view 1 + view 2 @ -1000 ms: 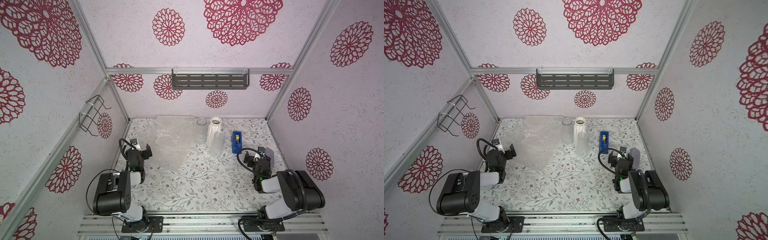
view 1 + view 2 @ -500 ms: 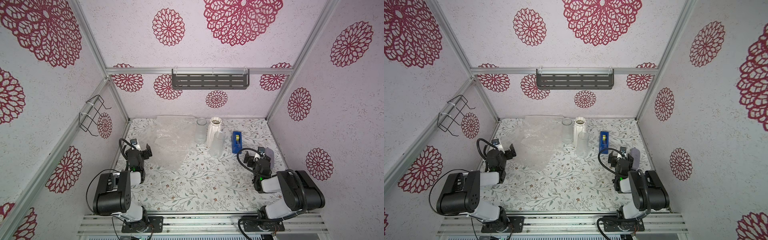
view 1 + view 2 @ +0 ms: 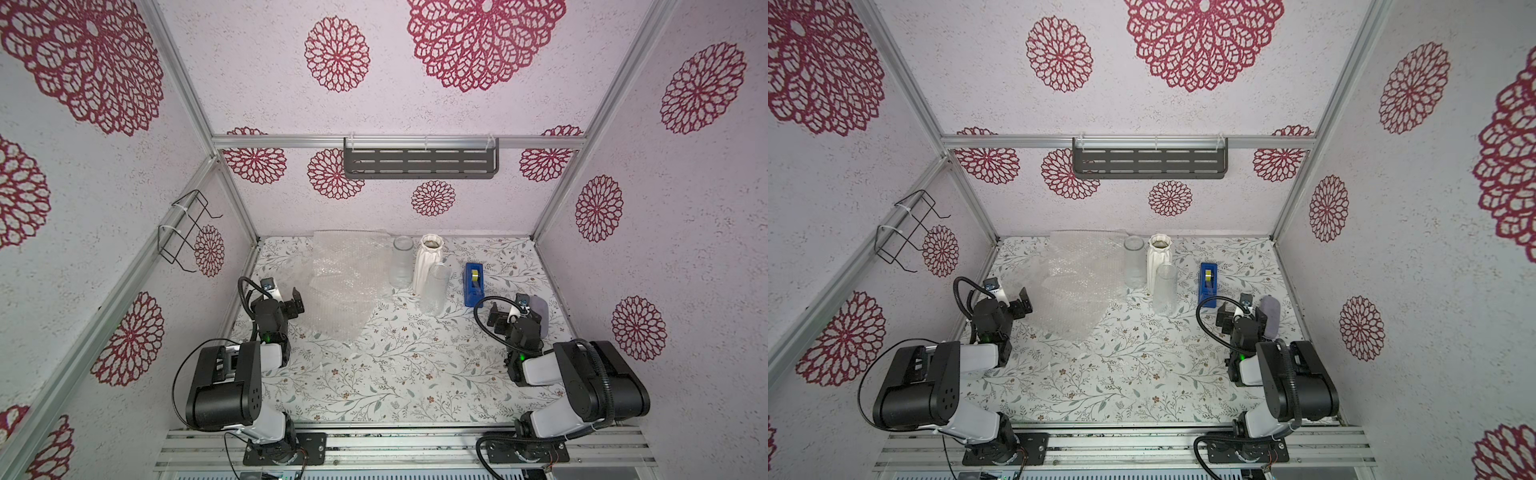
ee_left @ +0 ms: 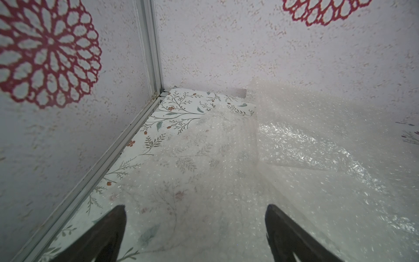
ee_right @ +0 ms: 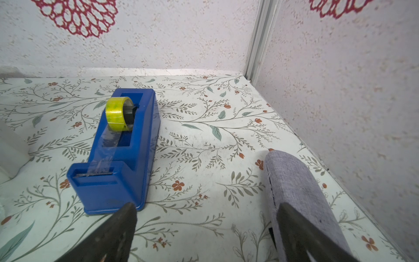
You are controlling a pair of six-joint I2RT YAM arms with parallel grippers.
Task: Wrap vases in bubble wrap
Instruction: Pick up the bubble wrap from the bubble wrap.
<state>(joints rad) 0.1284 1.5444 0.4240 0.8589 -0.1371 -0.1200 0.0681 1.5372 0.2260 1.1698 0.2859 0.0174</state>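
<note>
In both top views the floral-patterned table [image 3: 395, 365] carries everything, with the bubble wrap [image 3: 340, 282] lying crumpled and overlapped across its far left part, reaching the back wall. Just to its right stand the three vases, all upright and bare. These are a clear glass cylinder [image 3: 402, 262] at the edge of the wrap, the white ribbed vase [image 3: 428, 262] beside it, and a second clear cylinder [image 3: 434, 289] in front of the white one. The blue tape dispenser [image 3: 473, 282] sits to their right. Only the top views show the vases clearly. The left wrist view holds none of them, but it shows what the top views do not: the wrap's bubbled sheets spread beneath the left gripper [image 4: 195, 208], whose jaws are spread wide and grip nothing. The right wrist view shows the right gripper [image 5: 204, 204] equally wide apart and holding nothing, just short of the dispenser. Beyond one of its fingers [image 5: 292, 181] a grey fabric-covered object lies on the table. This view also shows the yellow tape roll [image 5: 116, 113], with a clear strip drawn down to the cutter.
</note>
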